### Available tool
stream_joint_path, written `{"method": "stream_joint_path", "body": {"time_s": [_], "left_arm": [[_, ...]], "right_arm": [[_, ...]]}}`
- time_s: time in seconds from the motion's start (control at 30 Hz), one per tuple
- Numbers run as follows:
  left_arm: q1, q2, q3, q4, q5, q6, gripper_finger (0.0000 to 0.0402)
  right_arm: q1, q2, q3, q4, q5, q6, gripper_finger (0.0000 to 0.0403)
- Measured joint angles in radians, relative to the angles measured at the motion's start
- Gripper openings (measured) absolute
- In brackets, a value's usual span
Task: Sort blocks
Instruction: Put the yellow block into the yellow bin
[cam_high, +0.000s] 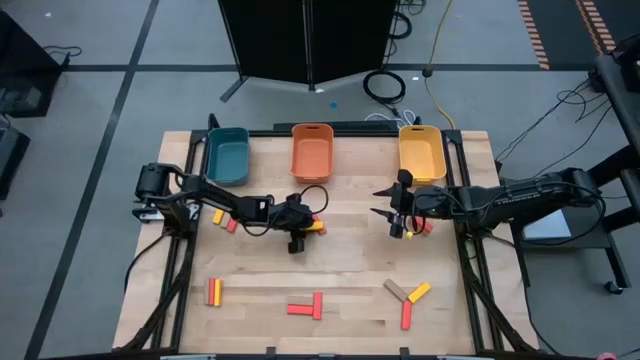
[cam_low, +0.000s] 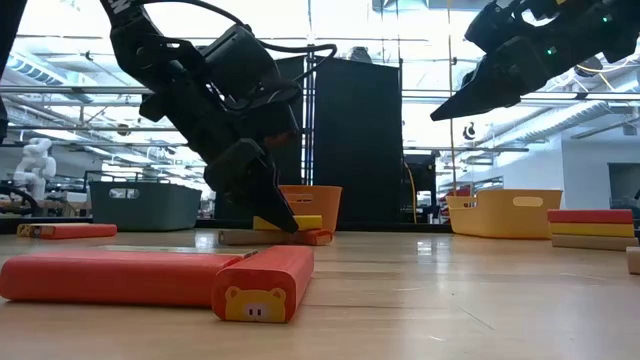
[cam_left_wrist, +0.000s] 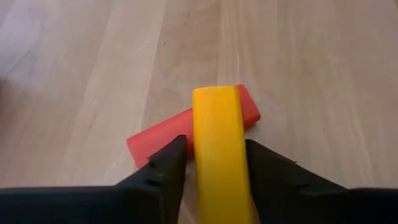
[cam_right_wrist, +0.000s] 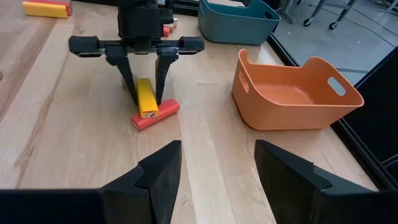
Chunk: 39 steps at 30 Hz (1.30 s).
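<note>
Already the left gripper (cam_right_wrist: 144, 93) was closing on the yellow block (cam_left_wrist: 219, 149) lying across a red block (cam_left_wrist: 163, 134) — lifting might drag it; right gripper (cam_right_wrist: 214, 171) hung open.

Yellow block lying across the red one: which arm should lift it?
Left. The left gripper already straddles the yellow block atop the red block; the right gripper hangs open, apart.

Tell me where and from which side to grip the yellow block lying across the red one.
Grip the yellow block across its narrow width, on its two long side faces, coming from above. It lies flat, crossing the red block, so those faces are free. The left gripper already straddles it this way; the right gripper hangs open, away from it.
</note>
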Motion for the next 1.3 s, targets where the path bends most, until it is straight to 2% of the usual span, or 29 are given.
{"method": "stream_joint_path", "body": {"time_s": [0.1, 0.2, 0.4, 0.53, 0.73, 0.83, 1.0, 1.13, 1.3], "left_arm": [[0.0, 0.0, 0.0, 0.001, -0.002, 0.0, 0.0104], [0.0, 0.0, 0.0, 0.005, -0.002, 0.0, 0.009], [0.0, -0.039, 0.024, -0.006, 0.004, 0.031, 0.0098], [0.005, -0.09, 0.088, 0.001, 0.002, 0.108, 0.0099], [0.082, -0.091, 0.227, 0.071, -0.075, 0.156, 0.01], [0.146, -0.057, 0.309, 0.122, -0.04, 0.132, 0.01], [0.235, 0.054, 0.47, 0.152, 0.078, 0.066, 0.01], [0.265, 0.182, 0.594, 0.15, 0.122, 0.001, 0.01], [0.277, 0.376, 0.815, 0.158, 0.148, -0.1, 0.01]], "right_arm": [[0.0, 0.0, 0.0, 0.006, 0.0, 0.0, 0.0199], [0.0, 0.0, 0.0, 0.006, 0.0, 0.0, 0.0199], [0.0, 0.0, 0.0, 0.009, 0.0, 0.0, 0.0199], [0.0, -0.012, 0.0, 0.013, 0.001, -0.011, 0.0199], [0.0, -0.083, 0.0, 0.006, 0.005, 0.026, 0.0199], [0.0, -0.139, 0.0, -0.009, 0.004, 0.054, 0.0199], [0.0, -0.251, 0.0, -0.062, 0.005, 0.084, 0.0199], [0.0, -0.338, 0.0, -0.122, -0.001, 0.122, 0.0199], [0.002, -0.418, 0.0, -0.186, -0.004, 0.143, 0.0199]]}}
